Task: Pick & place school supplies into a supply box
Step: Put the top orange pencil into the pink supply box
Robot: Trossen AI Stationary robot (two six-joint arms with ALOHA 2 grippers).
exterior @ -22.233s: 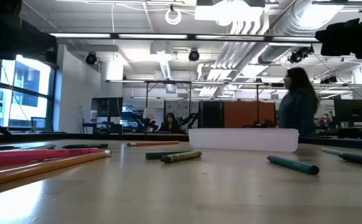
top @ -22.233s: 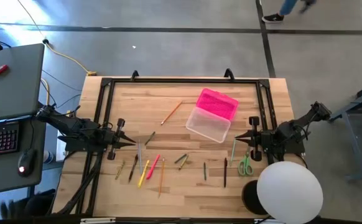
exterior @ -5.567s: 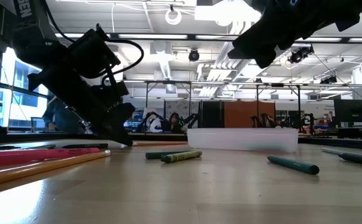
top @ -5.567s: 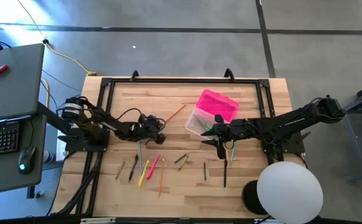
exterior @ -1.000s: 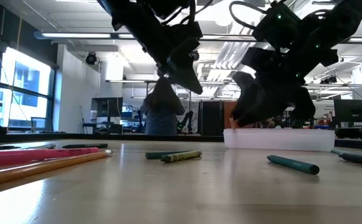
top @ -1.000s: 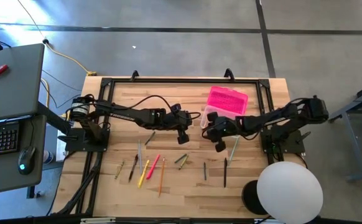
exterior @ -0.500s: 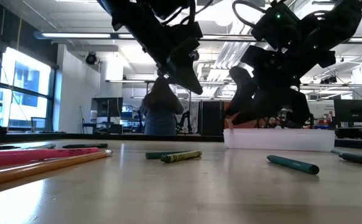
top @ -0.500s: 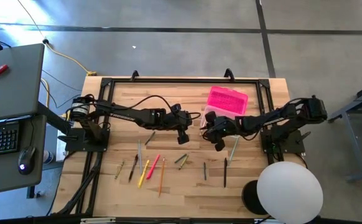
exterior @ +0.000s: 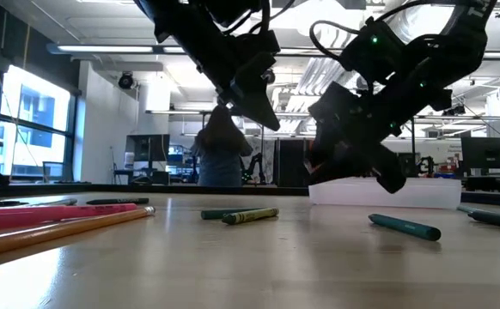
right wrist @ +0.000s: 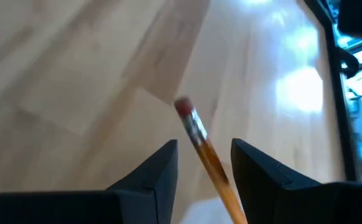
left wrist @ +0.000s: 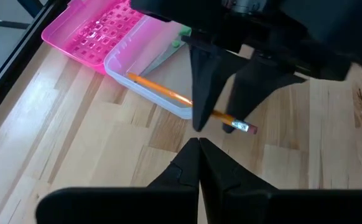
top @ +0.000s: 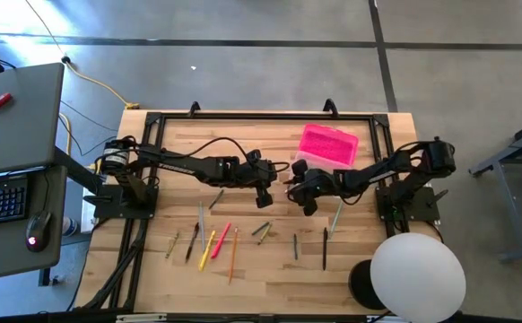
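Right gripper (top: 290,182) reaches across to the supply box (top: 319,152), fingers apart astride an orange pencil (left wrist: 190,100) lying over the box's rim. Left gripper (top: 265,199) hovers just beside, fingers together, empty.

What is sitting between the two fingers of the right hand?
An orange pencil, eraser end poking forward, lies between the open right hand's fingers in the right wrist view.

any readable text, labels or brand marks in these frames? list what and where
None legible.
Pencils and crayons on the table: any print too small to read.
Supply box and its pink lid: only a moulded grid, no lettering.
Grey laptop: small red marks, unreadable.
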